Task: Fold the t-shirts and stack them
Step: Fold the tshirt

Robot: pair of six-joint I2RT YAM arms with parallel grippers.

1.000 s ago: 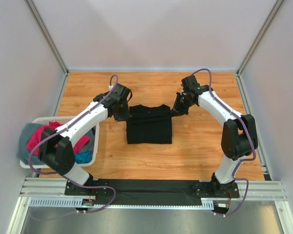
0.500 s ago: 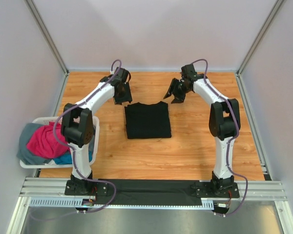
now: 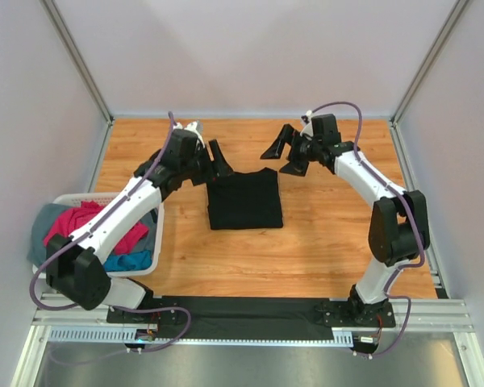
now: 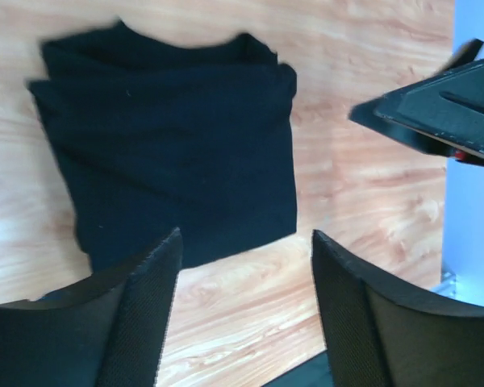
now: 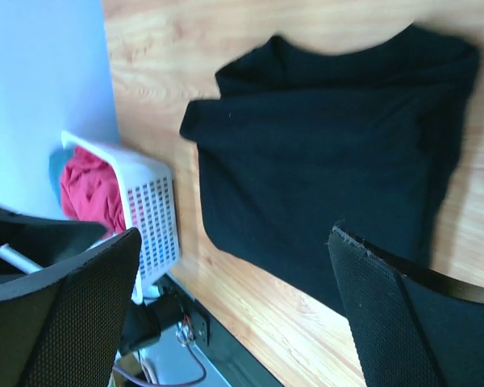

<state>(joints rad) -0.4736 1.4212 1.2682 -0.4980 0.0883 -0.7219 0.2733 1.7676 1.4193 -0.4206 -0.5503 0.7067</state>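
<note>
Both arms have drawn back and their jaws have spread since a second ago, with the folded black t-shirt [image 3: 244, 197] lying flat at the centre of the wooden surface [image 3: 323, 234]. At the left edge, the white basket [image 3: 157, 234] holds a pink t-shirt [image 3: 85, 226], a grey t-shirt [image 3: 42, 230] and a blue t-shirt [image 3: 133, 260] in a heap. The left hand [image 3: 219, 161] and right hand [image 3: 284, 157] hang released and empty, just off the black shirt's upper corners.

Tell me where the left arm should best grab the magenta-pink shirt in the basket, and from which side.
Probably best to pinch the raised bunch on top of the magenta-pink shirt, coming straight down from above. It lies heaped over the other clothes inside the white basket, whose walls would block a sideways approach. The left gripper, open, is the nearer one.
</note>
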